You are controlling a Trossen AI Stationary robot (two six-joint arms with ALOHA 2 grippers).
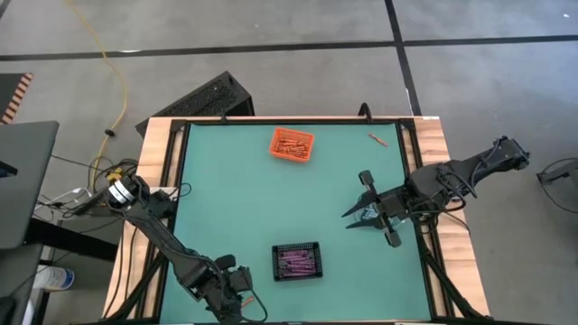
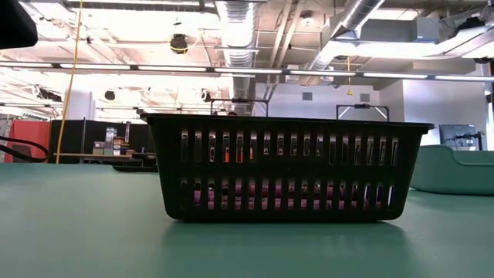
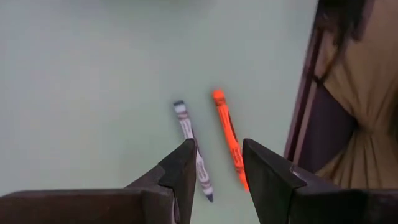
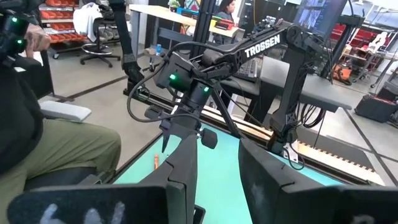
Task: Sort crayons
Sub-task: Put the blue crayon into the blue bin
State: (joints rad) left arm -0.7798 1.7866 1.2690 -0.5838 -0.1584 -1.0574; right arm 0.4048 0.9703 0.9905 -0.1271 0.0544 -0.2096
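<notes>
The left end effector (image 3: 214, 177) hung low over the near left corner of the table (image 1: 226, 181), its two fingers spread with a gap between them and nothing held; just beyond the fingertips lay a grey-wrapped crayon (image 3: 192, 149) and an orange crayon (image 3: 227, 135), side by side but apart, both flat on the green surface close to the table's edge. The step in hand looked like the approach to a pick, with neither crayon yet between the fingers. The next move would likely call for choosing one crayon, centring the gap across it and dropping down without nudging its neighbour, since the two lay close enough that a wide finger could knock the other. The right end effector (image 1: 366, 209) waited above the right side of the table, fingers apart and empty. Farther out, a black bin (image 1: 296, 262) near the middle front held purple crayons, an orange bin (image 1: 293, 145) at the far middle held orange ones, and one more stray crayon (image 1: 377, 138) lay in the far right corner. A carry to the orange bin would mean crossing past the black bin, and a seated person showed beyond the table's edge
</notes>
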